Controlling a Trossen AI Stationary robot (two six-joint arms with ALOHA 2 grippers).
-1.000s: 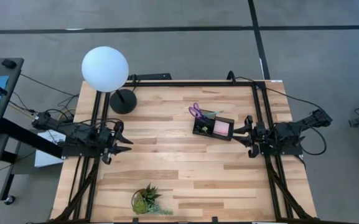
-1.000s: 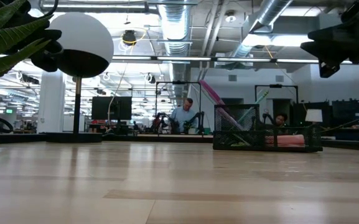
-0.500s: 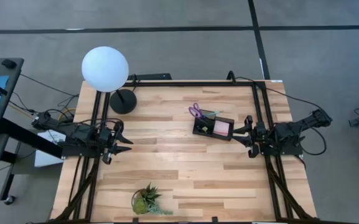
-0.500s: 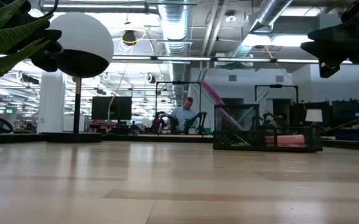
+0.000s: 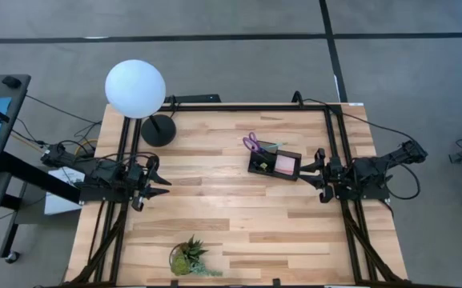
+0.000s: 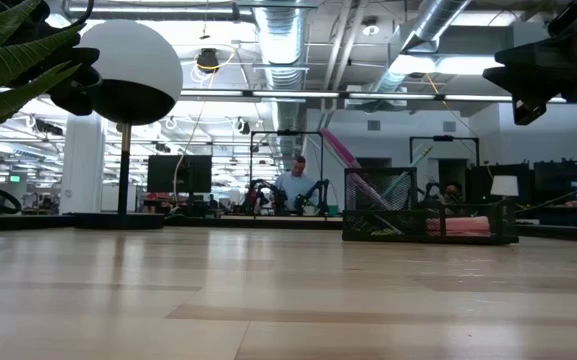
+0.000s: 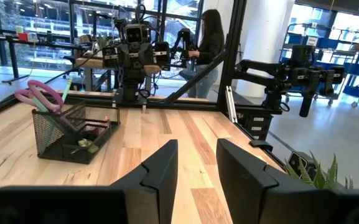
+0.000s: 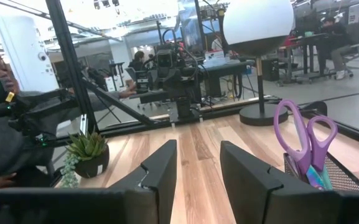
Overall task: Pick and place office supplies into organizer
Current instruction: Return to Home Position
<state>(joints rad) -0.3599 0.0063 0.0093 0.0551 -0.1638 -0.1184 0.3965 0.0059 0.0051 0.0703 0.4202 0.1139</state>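
Black organizer holds scissors and pink pad. My left gripper and right gripper sit at opposite table sides, jaws spread. Risk: the right is near the organizer; a careless swing tips it.

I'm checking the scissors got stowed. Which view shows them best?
The right wrist view: the scissors stand handles-up in the organizer, close and large. The high view shows them tiny; the low and left wrist views show only distant handles.

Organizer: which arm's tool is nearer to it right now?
Right. The right tool sits close beside the organizer, toward the table's right edge; the left tool is far across the table, near the left edge.
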